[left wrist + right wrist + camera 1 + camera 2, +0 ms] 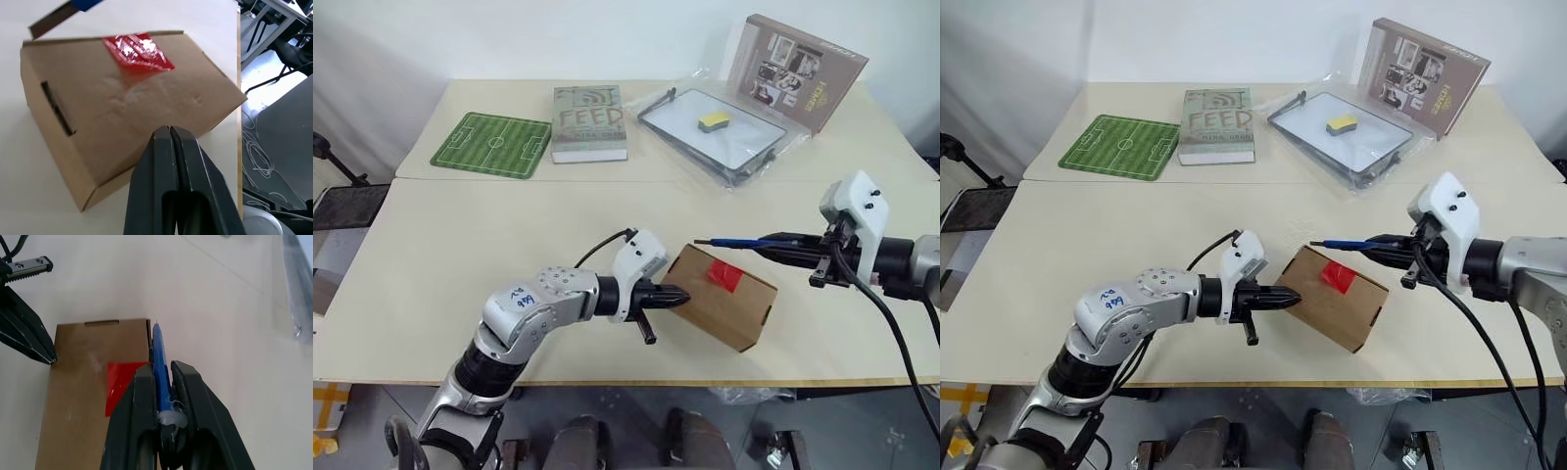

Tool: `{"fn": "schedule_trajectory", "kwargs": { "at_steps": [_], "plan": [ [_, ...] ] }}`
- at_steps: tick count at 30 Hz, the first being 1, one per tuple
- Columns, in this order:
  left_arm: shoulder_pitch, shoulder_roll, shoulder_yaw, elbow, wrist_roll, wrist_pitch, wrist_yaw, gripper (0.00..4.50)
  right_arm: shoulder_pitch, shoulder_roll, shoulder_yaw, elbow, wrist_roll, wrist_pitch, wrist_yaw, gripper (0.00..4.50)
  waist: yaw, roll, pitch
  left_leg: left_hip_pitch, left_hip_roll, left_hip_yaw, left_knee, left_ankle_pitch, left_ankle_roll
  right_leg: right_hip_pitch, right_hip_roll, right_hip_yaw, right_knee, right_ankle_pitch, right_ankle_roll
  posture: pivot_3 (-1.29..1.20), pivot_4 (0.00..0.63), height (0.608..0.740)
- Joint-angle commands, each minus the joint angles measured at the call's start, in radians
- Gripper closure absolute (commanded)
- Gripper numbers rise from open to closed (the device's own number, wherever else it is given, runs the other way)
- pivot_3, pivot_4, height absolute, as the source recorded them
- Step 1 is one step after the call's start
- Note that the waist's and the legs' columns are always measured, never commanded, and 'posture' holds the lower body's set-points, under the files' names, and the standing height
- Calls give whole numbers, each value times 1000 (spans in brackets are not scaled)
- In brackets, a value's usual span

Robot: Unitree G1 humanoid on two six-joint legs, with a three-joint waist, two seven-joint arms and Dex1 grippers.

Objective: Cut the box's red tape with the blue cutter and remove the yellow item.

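Box [722,295], brown carton near the table's [460,264] front edge, red tape [724,276] uncut on top. Left gripper [677,295], fingers pressed together, braces its nine o'clock corner; right gripper [800,245] pinches the blue cutter [736,241], tip hovering near twelve o'clock. Step: approach to cutting; next, lower the tip onto the tape.

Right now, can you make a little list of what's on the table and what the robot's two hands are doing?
box: the box lies on the near table, tilted, flaps shut
tape: the red tape on its top, uncut
cutter: the blue cutter points over the box's far edge
right gripper: jaws shut on the cutter
left gripper: jaws shut, tips against the box's near corner
far table: soccer field mat, book, tray in plastic with a yellow item, printed picture box
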Motion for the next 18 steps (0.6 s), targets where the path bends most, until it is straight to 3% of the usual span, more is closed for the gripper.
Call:
{"fn": "schedule_trajectory", "kwargs": {
  "at_steps": [1,18],
  "plan": [
    [-22,-10,2,-14,8,4,-11,4469,4,-20,-28,-22,12,-14,-2,4332,0,0,0,0,0,0,0,0,0,0,0,0,0,0,0,0,150,740],
    [-67,-35,-28,63,77,-1,-35,4469,-10,-16,-54,-36,79,0,-40,4332,2,0,0,0,1,-3,2,0,0,3,-1,-2,-1,0,0,0,150,740]
  ]
}}
